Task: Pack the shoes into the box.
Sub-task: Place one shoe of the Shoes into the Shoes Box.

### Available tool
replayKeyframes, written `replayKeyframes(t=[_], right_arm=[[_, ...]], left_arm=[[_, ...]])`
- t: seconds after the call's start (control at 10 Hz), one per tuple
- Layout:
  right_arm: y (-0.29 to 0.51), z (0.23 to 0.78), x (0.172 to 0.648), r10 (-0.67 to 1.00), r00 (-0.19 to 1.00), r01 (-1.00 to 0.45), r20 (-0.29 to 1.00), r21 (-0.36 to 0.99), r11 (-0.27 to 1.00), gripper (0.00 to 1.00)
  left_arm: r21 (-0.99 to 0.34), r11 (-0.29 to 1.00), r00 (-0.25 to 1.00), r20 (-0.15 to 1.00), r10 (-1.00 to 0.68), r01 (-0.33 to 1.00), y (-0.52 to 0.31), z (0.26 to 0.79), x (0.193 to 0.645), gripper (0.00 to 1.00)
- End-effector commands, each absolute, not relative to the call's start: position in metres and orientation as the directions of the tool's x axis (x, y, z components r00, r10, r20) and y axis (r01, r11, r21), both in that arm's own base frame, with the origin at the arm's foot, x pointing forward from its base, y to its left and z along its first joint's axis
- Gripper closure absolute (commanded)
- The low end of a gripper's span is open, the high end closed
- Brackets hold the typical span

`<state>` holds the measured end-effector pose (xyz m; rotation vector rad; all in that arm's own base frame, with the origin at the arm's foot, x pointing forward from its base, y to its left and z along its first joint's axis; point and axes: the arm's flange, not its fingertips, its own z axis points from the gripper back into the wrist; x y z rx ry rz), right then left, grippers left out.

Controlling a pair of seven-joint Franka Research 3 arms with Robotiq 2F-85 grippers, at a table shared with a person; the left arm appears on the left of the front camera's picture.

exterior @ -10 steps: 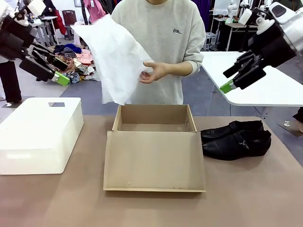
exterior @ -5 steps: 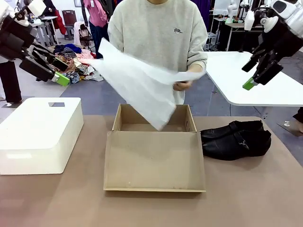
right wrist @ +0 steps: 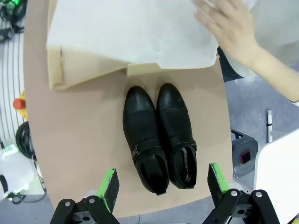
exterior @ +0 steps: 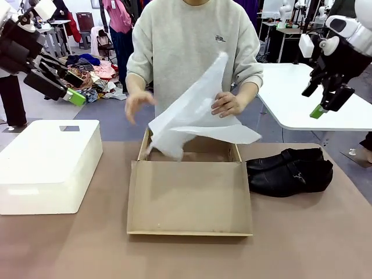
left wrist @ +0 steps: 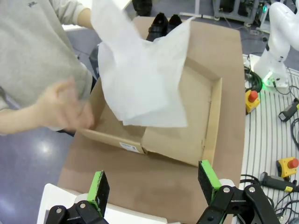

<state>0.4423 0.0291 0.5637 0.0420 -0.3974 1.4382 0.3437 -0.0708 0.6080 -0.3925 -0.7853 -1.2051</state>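
The tan cardboard box stands open mid-table, its flap lid lying flat toward me. A person holds white tissue paper over its cavity with one hand. The black shoes lie side by side on the table right of the box. My left gripper hangs open, high at the left, far from the box. My right gripper hangs open, high above the shoes. The right wrist view looks down on the shoes between my open fingers. The left wrist view shows the box and the tissue.
A white plastic bin sits upright at the table's left. A white table stands behind on the right. The person's other hand moves blurred, left of the tissue. Bare brown tabletop lies in front.
The person has swung the tissue paper down from chest height to the box's opening. My right gripper has sunk a little, shifted right and turned. The left arm has stayed still.
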Motion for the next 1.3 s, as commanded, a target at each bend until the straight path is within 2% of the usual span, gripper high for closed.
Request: replayKeyframes(t=[0.0,0.4,1.2], right_arm=[[0.015,0.559,0.462,0.971,0.046,-0.974,0.236,-0.206,0.097,0.0],[0.004,0.539,0.48,0.955,0.113,-0.975,0.273,-0.156,0.16,0.0],[0.011,0.536,0.473,0.964,0.098,-0.976,0.246,-0.165,0.141,0.0]], left_arm=[[0.129,0.324,0.133,0.727,-0.673,0.937,-0.07,0.608,0.344,0.0],[0.129,0.324,0.133,0.727,-0.673,0.937,-0.07,0.608,0.344,0.0],[0.129,0.324,0.133,0.727,-0.673,0.937,-0.07,0.608,0.344,0.0]])
